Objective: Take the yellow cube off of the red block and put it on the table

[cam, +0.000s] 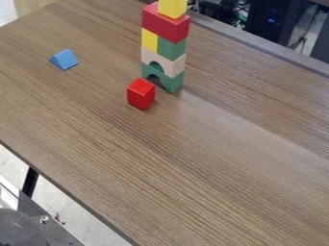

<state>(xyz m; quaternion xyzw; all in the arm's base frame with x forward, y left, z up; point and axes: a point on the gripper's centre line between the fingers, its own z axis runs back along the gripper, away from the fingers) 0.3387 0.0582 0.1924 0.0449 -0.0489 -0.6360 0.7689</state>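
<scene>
Table (212,158): brown wood grain, runs most of the way across the view.
Black box (273,24): past the far edge, upper right, small blue lights on it.
Tower (172,58): upright, upper middle, five levels.
Gripper: can't tell if jaws are released, clenched or grasping.
Red block (166,25): fourth level up, lies flat, bridges the pair below.
Pale arch (173,66): second level, sits on the green arch, some green in its opening.
Green arch (175,84): bottom level, on table.
Small red block (141,94): on table, near tower base, camera side.
Yellow cube (171,8): top of tower, resting on red block, cut by top edge of view.
Green block (171,49): third level, right.
Yellow block (149,41): third level, left.
Blue wedge (64,59): on table, well left of tower.
</scene>
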